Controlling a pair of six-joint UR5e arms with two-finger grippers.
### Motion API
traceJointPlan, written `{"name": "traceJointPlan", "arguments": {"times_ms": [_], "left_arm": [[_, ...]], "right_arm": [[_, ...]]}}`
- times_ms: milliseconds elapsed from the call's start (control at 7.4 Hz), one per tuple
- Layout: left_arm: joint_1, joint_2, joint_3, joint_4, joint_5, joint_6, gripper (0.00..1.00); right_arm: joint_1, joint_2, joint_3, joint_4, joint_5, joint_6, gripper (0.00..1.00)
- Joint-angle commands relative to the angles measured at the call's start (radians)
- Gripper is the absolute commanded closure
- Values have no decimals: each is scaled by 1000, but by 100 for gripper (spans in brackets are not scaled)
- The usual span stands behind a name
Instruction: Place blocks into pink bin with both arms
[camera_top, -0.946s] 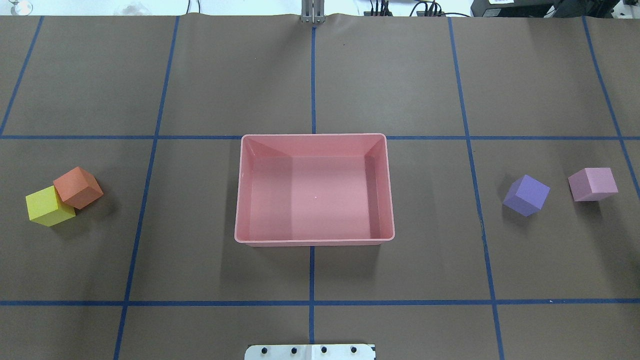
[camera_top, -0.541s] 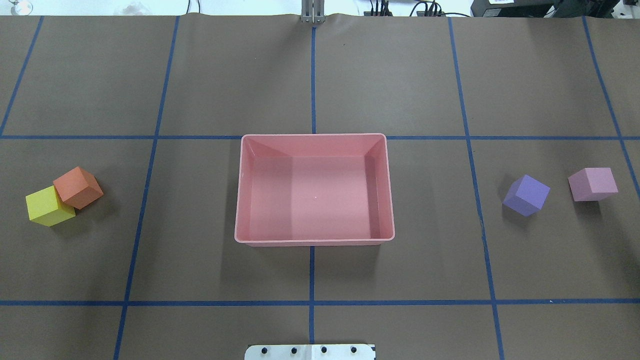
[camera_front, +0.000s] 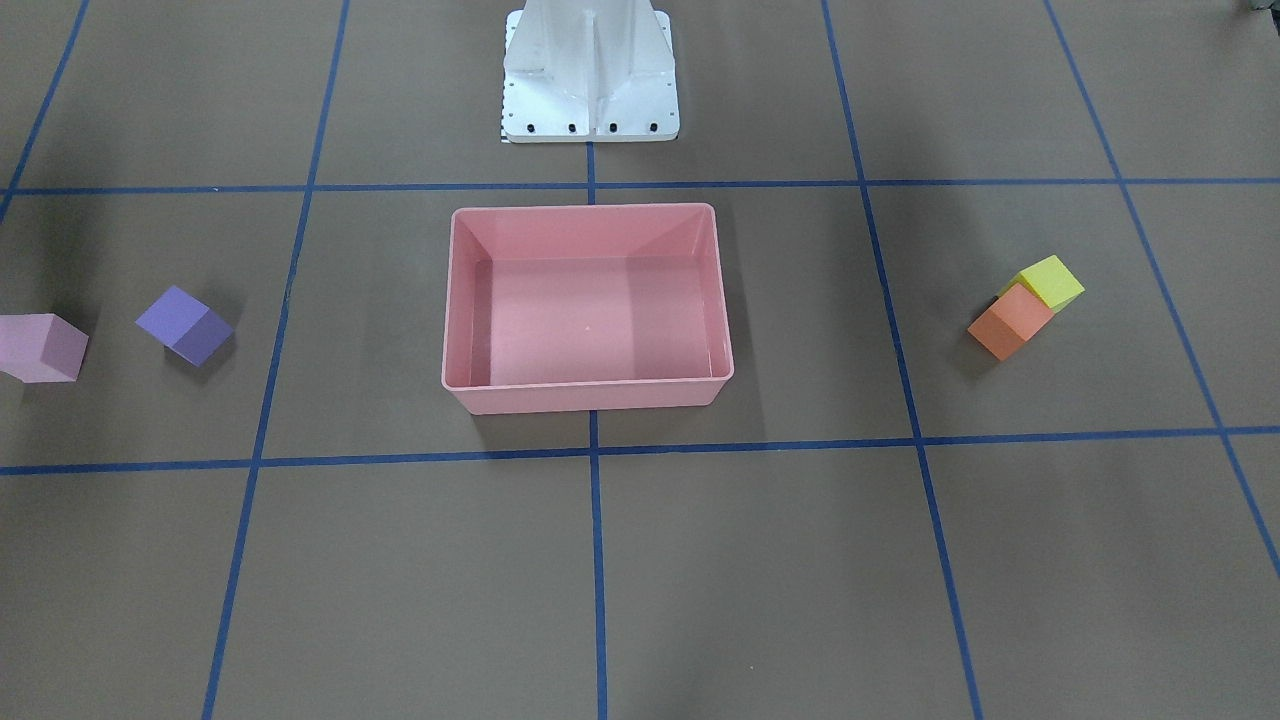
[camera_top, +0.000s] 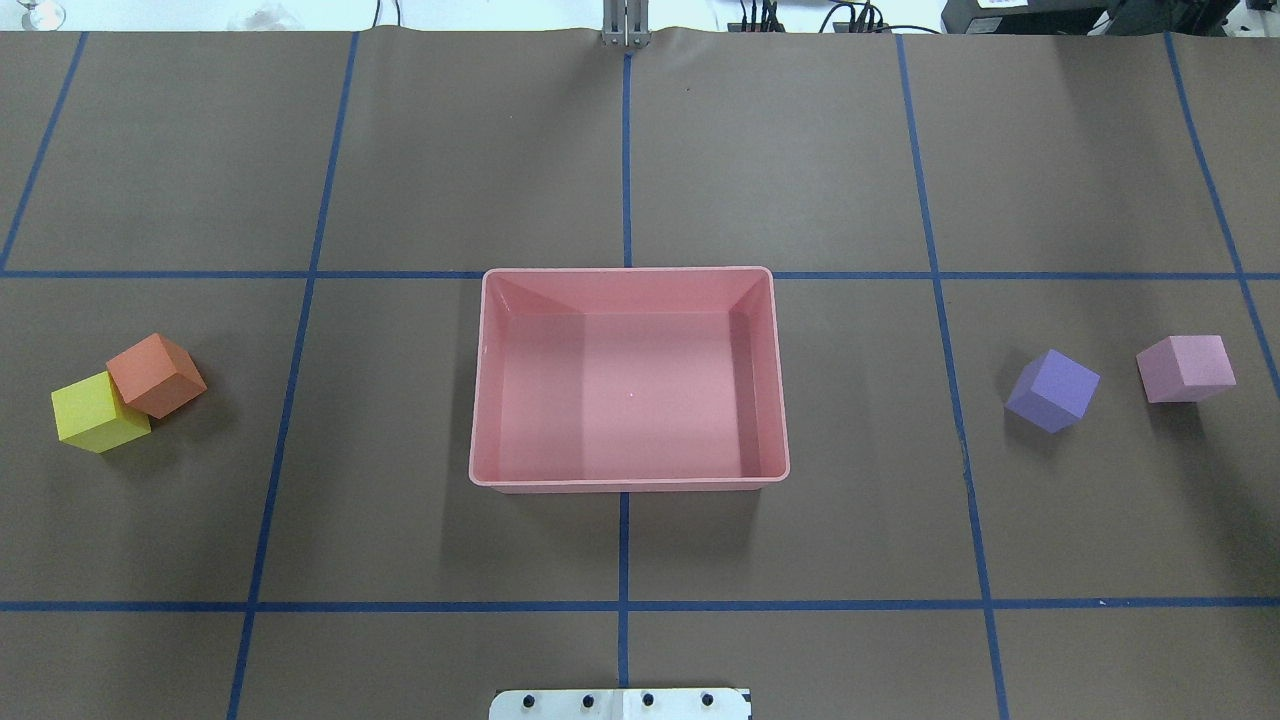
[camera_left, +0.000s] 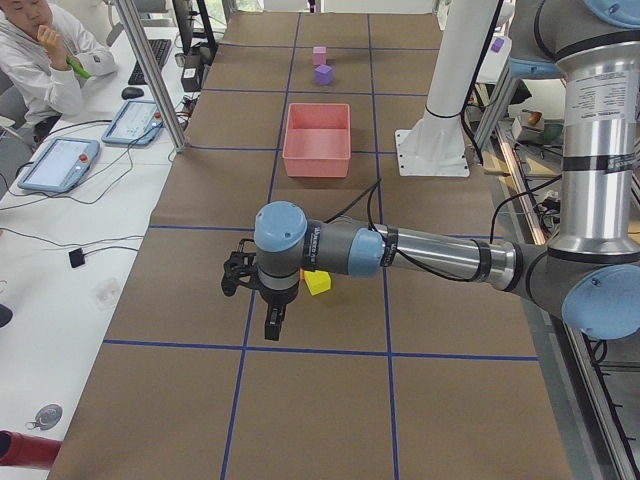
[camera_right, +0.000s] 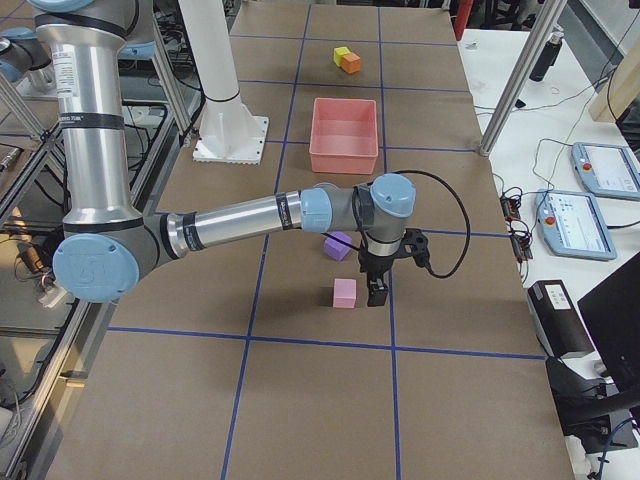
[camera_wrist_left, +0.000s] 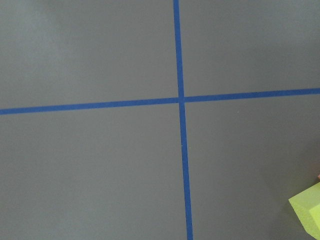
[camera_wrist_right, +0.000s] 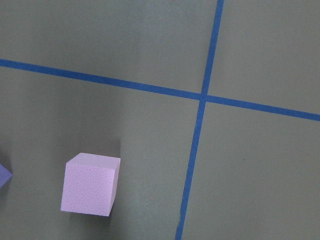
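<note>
The pink bin (camera_top: 628, 271) sits empty at the table's middle; it also shows in the front-facing view (camera_front: 585, 208). The yellow cube (camera_top: 95, 412) and orange cube (camera_top: 155, 375) touch at the left. The purple cube (camera_top: 1052, 390) and light pink cube (camera_top: 1186, 368) lie apart at the right. My left gripper (camera_left: 272, 322) hangs above the table beside the yellow cube (camera_left: 318, 282). My right gripper (camera_right: 378, 290) hangs beside the light pink cube (camera_right: 344, 293). Both are open. The right wrist view shows the light pink cube (camera_wrist_right: 90, 184).
The white base mount (camera_front: 590, 75) stands behind the bin on my side. Blue tape lines grid the brown table. A seated operator (camera_left: 40, 50) and tablets (camera_left: 60, 160) are beyond the far long edge, with metal posts (camera_left: 150, 70) there.
</note>
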Motion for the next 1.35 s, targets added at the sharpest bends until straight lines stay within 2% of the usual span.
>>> {"name": "traceJointPlan", "arguments": {"times_ms": [0,270,405,676,811,1216], "left_arm": [[2,-11,9,-18,-2,8,0],[2,-4,8,-14,-8,8,0],[2,12,15,-17,-43,7,0],[1,15,17,-15,-54,1,0],[1,15,15,-12,-57,1,0],[-1,38,-5,-15,-92,1,0]], "right_arm": [[-3,8,-1,98,3,7,0],[-3,5,7,114,-9,19,0],[-2,4,19,114,-34,28,0],[1,-8,74,114,-58,28,0],[1,-25,95,114,-107,28,0],[1,-33,94,114,-121,28,0]]}}
